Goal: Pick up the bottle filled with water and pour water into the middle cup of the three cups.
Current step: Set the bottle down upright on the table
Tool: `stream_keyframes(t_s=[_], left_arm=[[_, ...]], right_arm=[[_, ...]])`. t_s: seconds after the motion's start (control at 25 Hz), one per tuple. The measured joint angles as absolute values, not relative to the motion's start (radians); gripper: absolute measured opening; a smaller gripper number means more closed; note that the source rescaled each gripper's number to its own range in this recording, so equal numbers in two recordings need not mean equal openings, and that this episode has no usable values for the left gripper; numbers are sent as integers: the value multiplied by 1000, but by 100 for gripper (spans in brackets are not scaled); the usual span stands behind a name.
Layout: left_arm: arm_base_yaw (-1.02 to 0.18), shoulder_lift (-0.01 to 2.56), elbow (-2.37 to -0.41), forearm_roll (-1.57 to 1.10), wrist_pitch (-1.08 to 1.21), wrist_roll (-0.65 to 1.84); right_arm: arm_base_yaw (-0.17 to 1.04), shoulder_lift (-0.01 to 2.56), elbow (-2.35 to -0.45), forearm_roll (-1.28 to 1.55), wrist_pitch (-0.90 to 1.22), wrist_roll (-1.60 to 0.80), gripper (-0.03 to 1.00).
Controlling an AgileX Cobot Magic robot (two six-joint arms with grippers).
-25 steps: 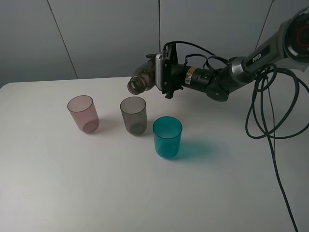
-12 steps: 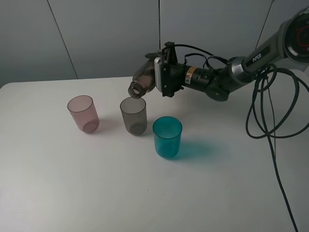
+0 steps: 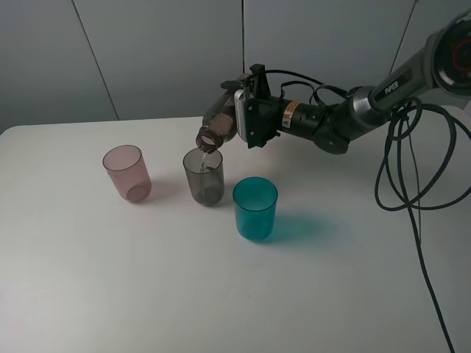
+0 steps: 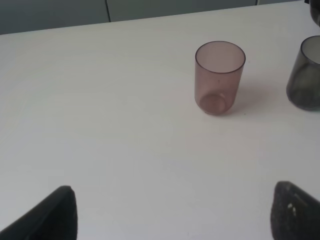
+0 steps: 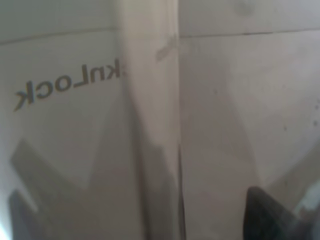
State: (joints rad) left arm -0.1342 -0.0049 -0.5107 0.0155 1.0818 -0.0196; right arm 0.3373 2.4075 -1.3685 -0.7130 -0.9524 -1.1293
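Observation:
My right gripper (image 3: 237, 112) is shut on the bottle (image 3: 218, 121) and holds it tipped over, mouth down and to the left. The mouth hangs just above the rim of the middle cup (image 3: 204, 176), the smoky grey one, and a pale streak of water runs into it. The pink cup (image 3: 127, 173) stands to its left and the teal cup (image 3: 255, 209) nearer the front on its right. In the right wrist view the bottle's wall (image 5: 150, 125) fills the picture. My left gripper (image 4: 172, 215) is open over bare table, short of the pink cup (image 4: 220, 77) and the grey cup (image 4: 306, 75).
The white table (image 3: 147, 279) runs to a grey wall at the back. Black cables (image 3: 412, 169) hang in loops from the right arm over the table's right side.
The bottle has tipped further and its mouth has come down over the grey cup's rim. Water now shows in that cup. The cups have not moved.

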Motion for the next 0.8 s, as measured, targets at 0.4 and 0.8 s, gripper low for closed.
stream_keyframes(t_s=[0.4,0.8], left_arm=[[-134,-5,-511,16,1082,-20],[-134,-5,-511,16,1082,-20]], right_arm=[[337,2408,-1368,-713,-958,-1141,1],[337,2408,-1393,-713,-958,-1148,1]])
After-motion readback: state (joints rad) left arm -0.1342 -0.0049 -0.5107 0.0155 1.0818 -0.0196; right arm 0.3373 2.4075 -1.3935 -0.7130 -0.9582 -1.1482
